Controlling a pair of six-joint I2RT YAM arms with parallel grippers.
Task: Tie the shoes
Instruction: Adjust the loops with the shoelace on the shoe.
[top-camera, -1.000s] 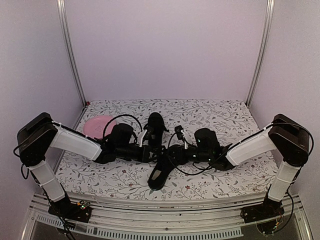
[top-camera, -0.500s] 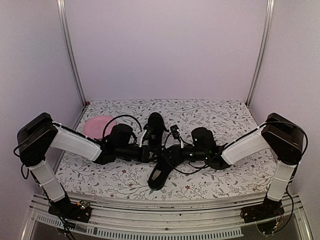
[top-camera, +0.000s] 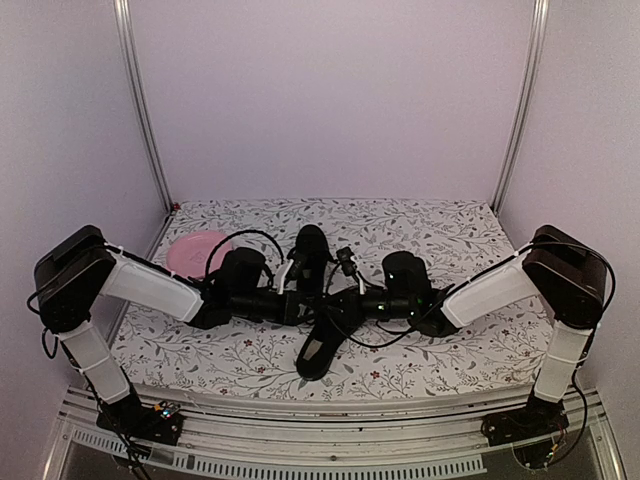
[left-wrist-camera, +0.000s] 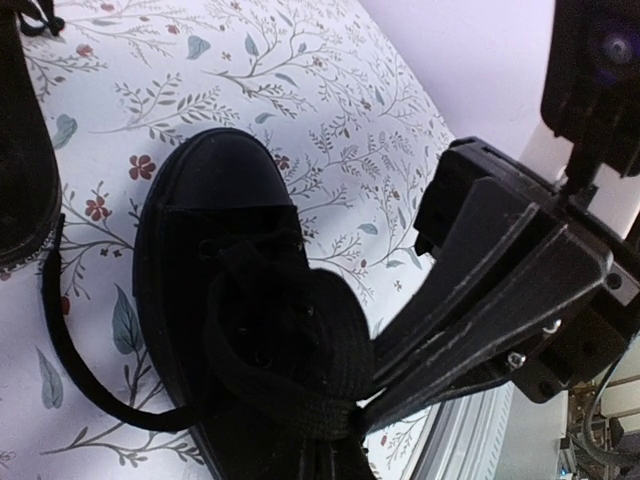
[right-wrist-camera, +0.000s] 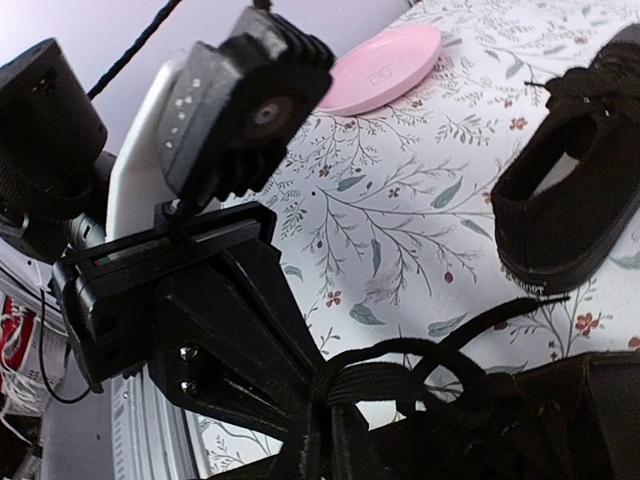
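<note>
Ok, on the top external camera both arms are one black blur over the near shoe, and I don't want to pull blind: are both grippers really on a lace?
Observer: The right wrist view shows the left gripper pinched shut on the lace bunch, where the strands gather.
Operator: And the right one?
Observer: The left wrist view shows the right gripper closed on that same bunch, above the near shoe.
Operator: Is any loop formed?
Observer: Yes, one wide lace loop stands over the shoe's lacing, right beside the pinch.
</note>
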